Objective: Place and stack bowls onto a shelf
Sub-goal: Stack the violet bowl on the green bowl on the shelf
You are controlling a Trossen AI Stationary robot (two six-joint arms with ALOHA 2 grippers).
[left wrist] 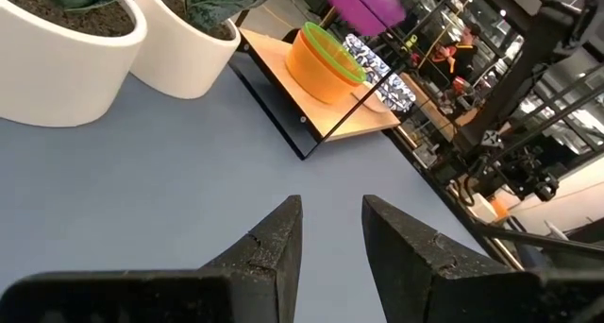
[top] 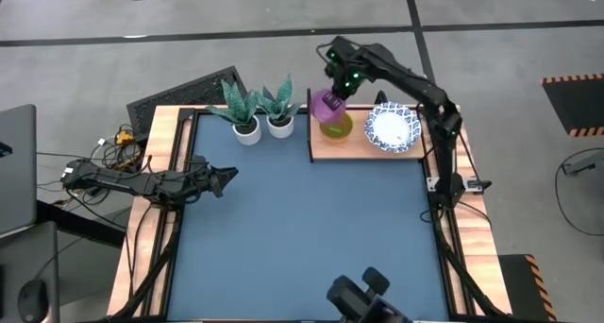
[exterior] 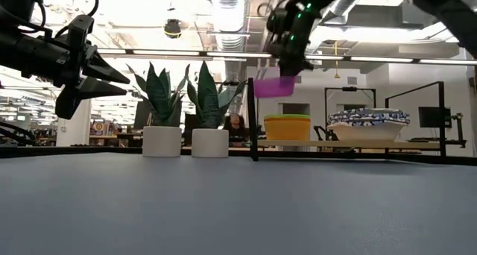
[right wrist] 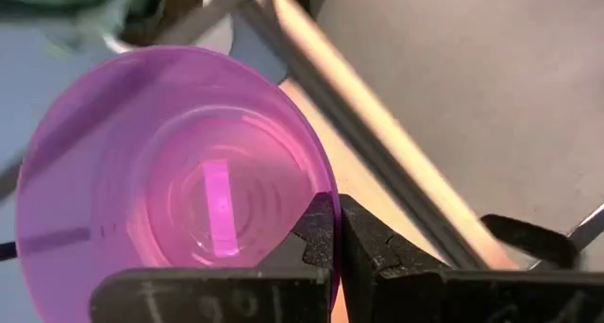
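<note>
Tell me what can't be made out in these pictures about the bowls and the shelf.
- How many bowls are in the yellow stack: low view shows only the outer yellow bowl with a green rim; the purple bowl covers part of it in the high view.
- How many patterned bowls are stacked: high view looks straight down; low view too small.
- The shelf: right wrist view is mostly filled by the purple bowl.

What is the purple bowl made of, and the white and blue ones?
The purple bowl looks like thin, glossy plastic: light glows through it. The white bowls with blue rims look like glazed ceramic, smooth and shiny with a printed pattern, though hard plastic is possible.
</note>
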